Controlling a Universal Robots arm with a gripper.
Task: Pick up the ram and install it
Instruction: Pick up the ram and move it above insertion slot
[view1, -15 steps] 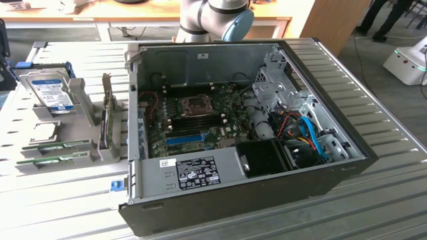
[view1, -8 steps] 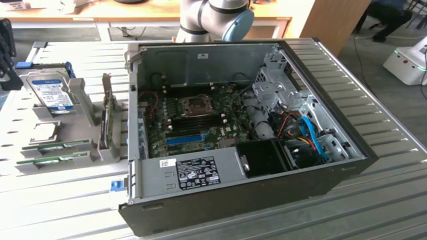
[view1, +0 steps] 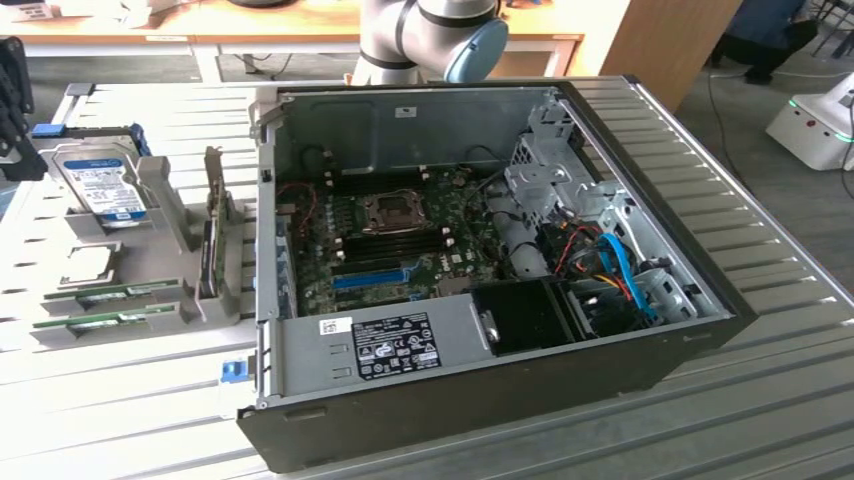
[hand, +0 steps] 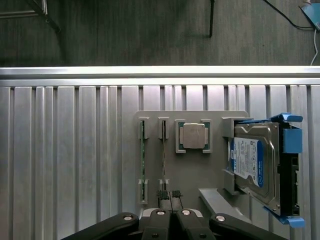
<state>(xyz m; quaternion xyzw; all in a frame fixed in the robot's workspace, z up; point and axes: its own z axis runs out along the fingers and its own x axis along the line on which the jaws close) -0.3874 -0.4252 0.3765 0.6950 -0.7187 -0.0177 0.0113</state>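
1 open computer case (view1: 441, 410) lay on its side on the ribbed metal bench (view1: 747, 200), w/ the motherboard (view1: 400, 240) facing up and 1 blue slot strip (view1: 367, 278) on it. The robot arm (view1: 420, 40) stood behind the case.

At the exterior view's left sat 1 grey holder (hand: 192, 172) w/ 5 parts in it: 2 ram sticks, 1 upright expansion card, 1 square silver processor chip (hand: 194, 136) and 1 hard drive (hand: 250, 162) w/ a blue-white label in a blue bracket. Both sticks rested on edge in separate slots, side by side and parallel, not touching. The first ram stick (hand: 142, 160) was the one farthest from the hard drive. The second ram stick (hand: 163, 155) was betw. it and the processor chip. So both were in the holder, well apart from the case.

The claw (hand: 169, 195) hung over the holder, its 2 fingers pressed together and pinching nothing. Its tips lined up approx. w/ one end of the second ram stick.
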